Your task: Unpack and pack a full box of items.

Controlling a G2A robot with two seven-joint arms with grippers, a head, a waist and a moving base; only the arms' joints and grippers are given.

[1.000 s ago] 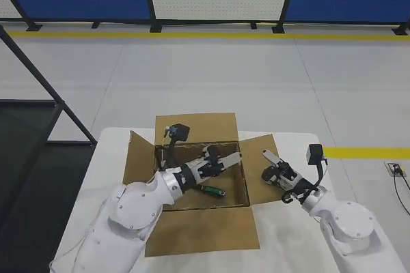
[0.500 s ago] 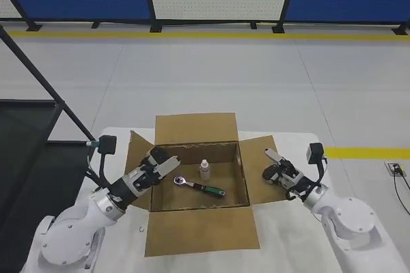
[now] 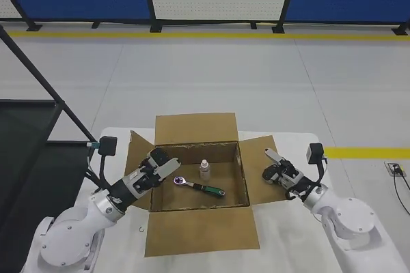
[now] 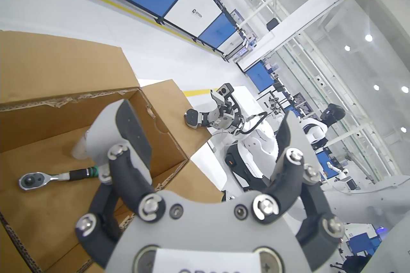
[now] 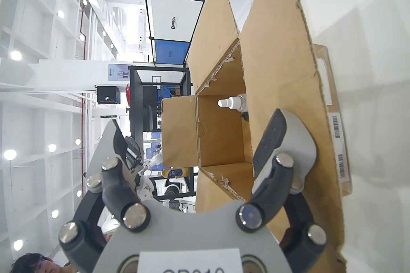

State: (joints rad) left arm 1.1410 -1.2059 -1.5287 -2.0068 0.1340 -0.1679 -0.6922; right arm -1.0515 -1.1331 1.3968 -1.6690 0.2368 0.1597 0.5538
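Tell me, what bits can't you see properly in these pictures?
Left wrist view: the end of the wrench and most of the bottle sit behind a finger of the left gripper.
Right wrist view: the bottle's lower body is hidden by the box flap.
Top view: the bottle is too small to show detail.

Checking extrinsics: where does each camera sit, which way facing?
Top view: above the arms, looking down at the box; left end effector and right end effector flank it.
Left wrist view: on left wrist, facing across the box toward the right arm; own end effector open.
Right wrist view: on right wrist, facing over a flap into the box; own end effector open.
Shared: all show box and bottle.
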